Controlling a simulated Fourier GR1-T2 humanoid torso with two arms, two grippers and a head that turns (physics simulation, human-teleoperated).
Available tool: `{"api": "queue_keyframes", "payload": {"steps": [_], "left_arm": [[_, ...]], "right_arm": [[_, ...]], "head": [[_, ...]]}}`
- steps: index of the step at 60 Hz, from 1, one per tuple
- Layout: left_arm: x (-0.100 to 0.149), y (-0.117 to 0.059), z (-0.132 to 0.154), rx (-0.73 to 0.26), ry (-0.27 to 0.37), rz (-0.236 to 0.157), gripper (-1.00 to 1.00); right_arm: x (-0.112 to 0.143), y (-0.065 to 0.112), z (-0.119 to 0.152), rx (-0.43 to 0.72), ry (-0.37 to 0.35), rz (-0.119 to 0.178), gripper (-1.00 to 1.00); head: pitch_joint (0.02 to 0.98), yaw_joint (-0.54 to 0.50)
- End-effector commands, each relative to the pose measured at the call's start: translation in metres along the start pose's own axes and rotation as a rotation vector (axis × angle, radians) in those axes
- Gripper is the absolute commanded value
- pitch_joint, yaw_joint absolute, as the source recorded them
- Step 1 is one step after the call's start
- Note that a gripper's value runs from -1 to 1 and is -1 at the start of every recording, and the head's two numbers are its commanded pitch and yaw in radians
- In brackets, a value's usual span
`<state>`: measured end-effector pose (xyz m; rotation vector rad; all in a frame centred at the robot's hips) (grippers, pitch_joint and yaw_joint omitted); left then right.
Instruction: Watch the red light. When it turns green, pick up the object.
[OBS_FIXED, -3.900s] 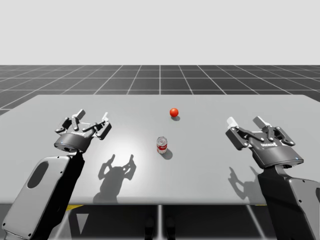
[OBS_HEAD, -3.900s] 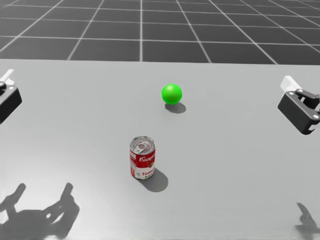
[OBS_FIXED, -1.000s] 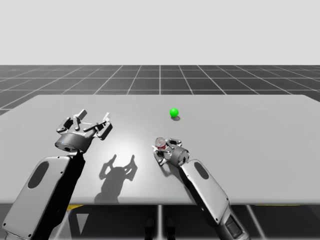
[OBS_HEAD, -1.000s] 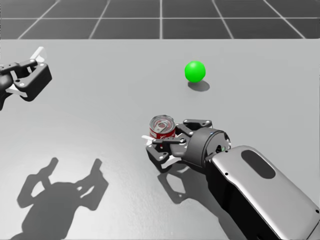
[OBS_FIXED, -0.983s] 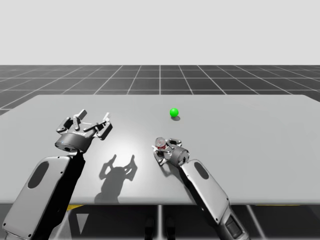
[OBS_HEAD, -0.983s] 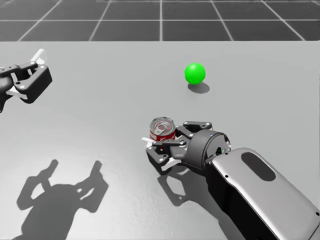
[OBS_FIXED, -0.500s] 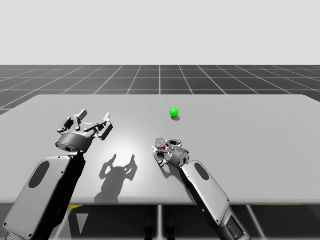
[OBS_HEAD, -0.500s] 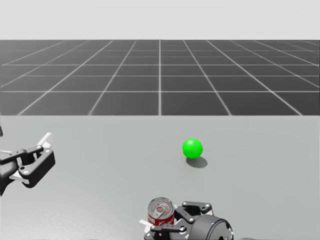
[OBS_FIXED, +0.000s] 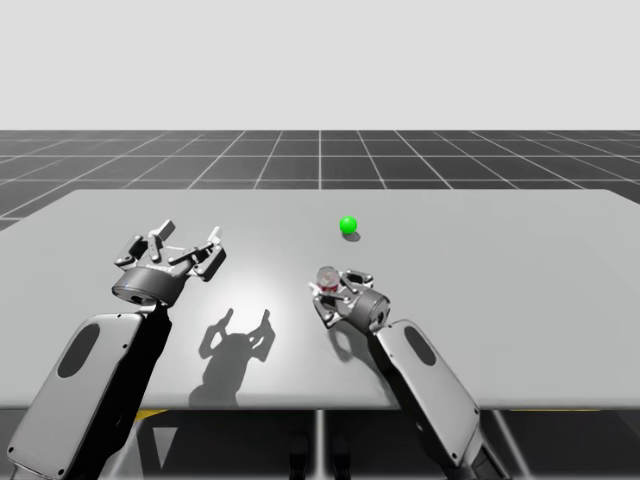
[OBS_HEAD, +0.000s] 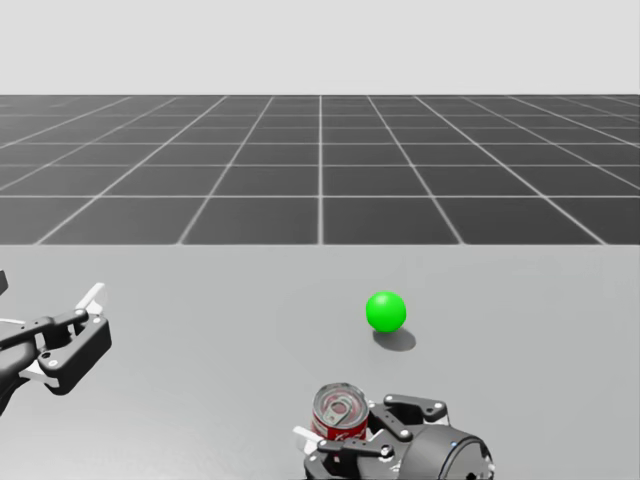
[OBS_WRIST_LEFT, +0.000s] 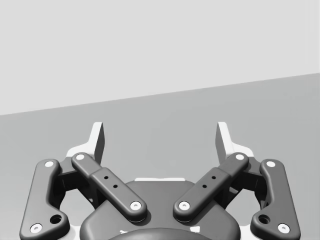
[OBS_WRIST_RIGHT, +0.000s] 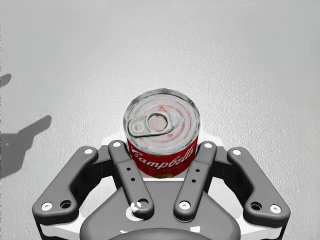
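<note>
The light is a green ball (OBS_FIXED: 347, 225) (OBS_HEAD: 386, 311) resting on the grey table (OBS_FIXED: 500, 260) beyond the can. My right gripper (OBS_FIXED: 333, 289) (OBS_HEAD: 343, 438) (OBS_WRIST_RIGHT: 161, 150) is shut on the red can with a silver pull-tab lid (OBS_FIXED: 326, 276) (OBS_HEAD: 340, 410) (OBS_WRIST_RIGHT: 162, 131), one finger on each side of its lower wall. The can stands upright and seems raised slightly off the table. Off to the left my left gripper (OBS_FIXED: 186, 250) (OBS_HEAD: 72, 325) (OBS_WRIST_LEFT: 160, 137) hovers open, with nothing between its fingers.
Shadows of both arms fall on the table's near part (OBS_FIXED: 235, 345). The table's front edge (OBS_FIXED: 320, 407) runs just under my forearms. A dark gridded floor (OBS_HEAD: 320, 170) lies beyond the far edge.
My right gripper, shut on the can, has moved slightly up and to the right with it. My head has tilted up, then settled. The left arm has stayed put.
</note>
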<state>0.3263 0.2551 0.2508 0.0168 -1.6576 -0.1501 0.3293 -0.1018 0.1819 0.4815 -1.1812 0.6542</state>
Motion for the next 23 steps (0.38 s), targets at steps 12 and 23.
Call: {"api": "queue_keyframes", "payload": {"steps": [12,23], "left_arm": [[0.0,0.0,0.0,-0.001,0.0,0.0,-1.0],[0.0,0.0,0.0,-0.001,0.0,0.0,-1.0]], "right_arm": [[0.108,-0.02,0.025,-0.146,-0.259,0.01,1.0],[0.151,-0.019,0.05,-0.173,-0.378,0.031,1.0]], "head": [[0.446,0.0],[0.447,0.0]]}}
